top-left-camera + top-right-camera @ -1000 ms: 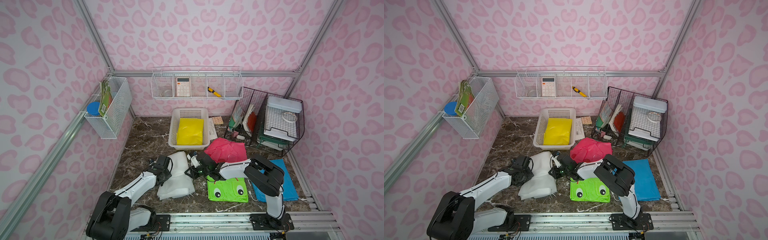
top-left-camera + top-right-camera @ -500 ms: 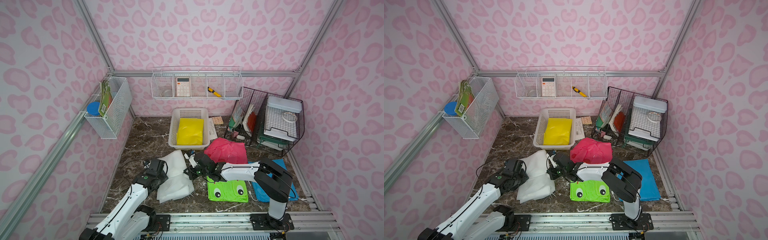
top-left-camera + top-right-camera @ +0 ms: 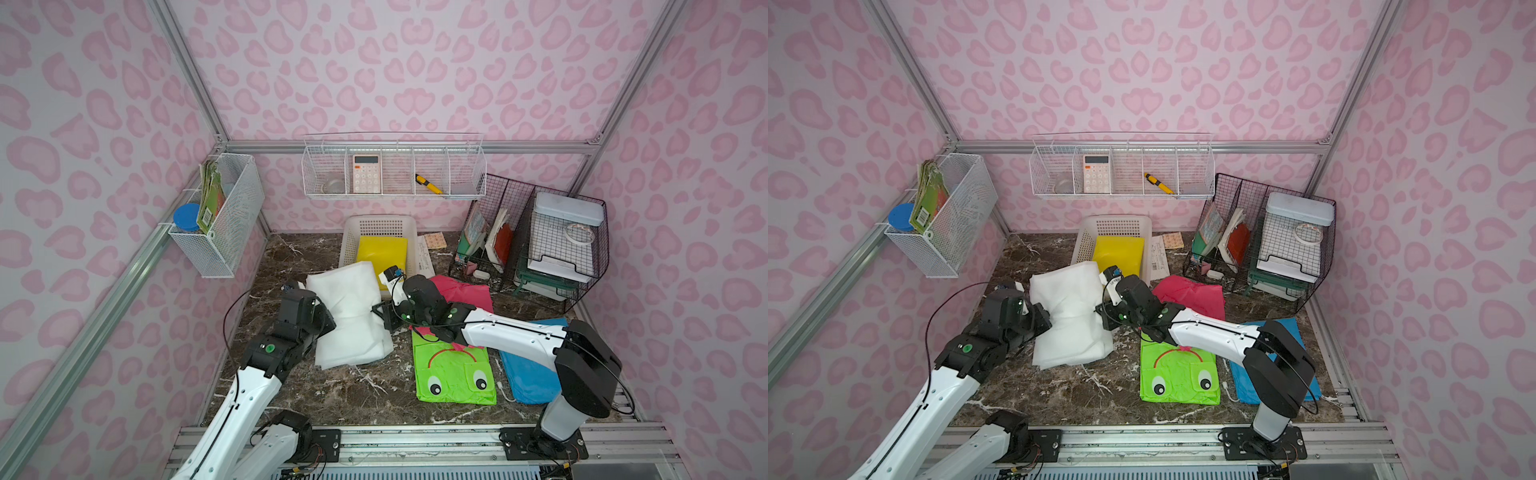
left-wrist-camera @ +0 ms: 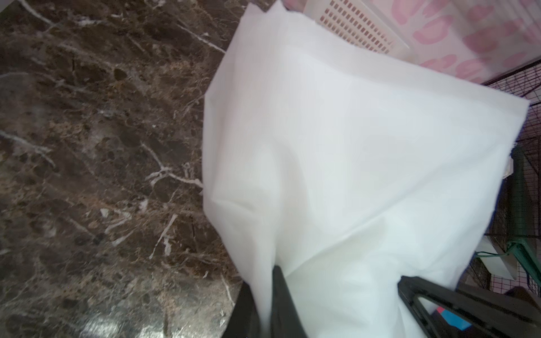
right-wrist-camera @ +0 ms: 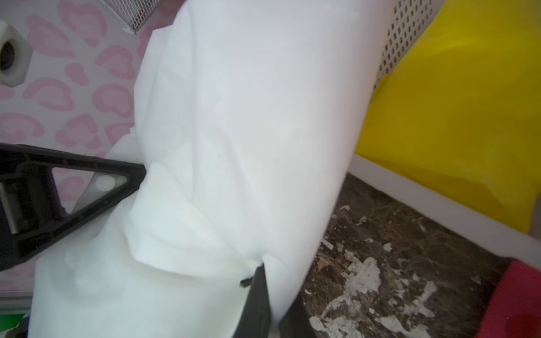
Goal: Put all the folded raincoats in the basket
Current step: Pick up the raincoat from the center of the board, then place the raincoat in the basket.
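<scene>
1. Two grippers were pressed together on the same piece. The left gripper [image 3: 327, 321] pinched one long edge of the white folded raincoat [image 3: 353, 316] and the right gripper [image 3: 380, 312] pinched the opposite edge. Both wrist views showed a fold of cloth caught between the jaws.
2. Between them the raincoat bulged and hung raised, with its far end close to the front rim of the basket [image 3: 380, 219]. Whether its near end touched the surface [image 3: 353, 390] could not be told.
3. In both top views the cloth overlapped the basket's near corner, but in the right wrist view it appeared to sit short of the rim, not inside.
4. Inside the basket lay a yellow raincoat [image 3: 382, 253], covering much of the bottom.
5. A pink raincoat [image 3: 465, 293], a green frog raincoat [image 3: 453, 374] and a blue raincoat [image 3: 528, 374] lay flat on the surface on the right arm's side, none of them gripped.
6. Judged from this, the grasp was made and the lift partly made. What was left was the carry over the rim, the lowering onto the yellow piece, and the release by both grippers.
</scene>
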`<state>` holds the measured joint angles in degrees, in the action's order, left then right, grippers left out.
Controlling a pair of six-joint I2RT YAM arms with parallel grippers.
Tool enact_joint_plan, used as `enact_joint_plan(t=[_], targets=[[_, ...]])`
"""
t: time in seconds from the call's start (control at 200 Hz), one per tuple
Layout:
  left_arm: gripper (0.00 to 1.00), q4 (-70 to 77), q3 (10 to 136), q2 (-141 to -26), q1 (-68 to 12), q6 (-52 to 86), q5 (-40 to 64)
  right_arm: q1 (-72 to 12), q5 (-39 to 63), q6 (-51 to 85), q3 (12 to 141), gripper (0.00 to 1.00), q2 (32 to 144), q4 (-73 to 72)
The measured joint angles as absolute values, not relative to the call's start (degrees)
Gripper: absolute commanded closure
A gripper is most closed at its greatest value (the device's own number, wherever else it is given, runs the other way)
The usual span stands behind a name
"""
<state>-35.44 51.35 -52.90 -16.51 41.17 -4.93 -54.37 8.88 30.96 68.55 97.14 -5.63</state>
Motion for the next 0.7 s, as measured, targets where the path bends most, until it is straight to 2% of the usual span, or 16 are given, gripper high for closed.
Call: enact_joint_plan(t=[0.23,0.7], targets=[[0.95,-29.2,65.5,-70.5,-16.7,37.1,-2.6,-47.5,8.2,28.6,75.2,0.93,99.8,-4.4],[0.95,-25.1,89.5,-101.2,-16.8,32.8,-1.7,-37.6,9.1,27.1,92.1,0.92,115.4,-0.9]])
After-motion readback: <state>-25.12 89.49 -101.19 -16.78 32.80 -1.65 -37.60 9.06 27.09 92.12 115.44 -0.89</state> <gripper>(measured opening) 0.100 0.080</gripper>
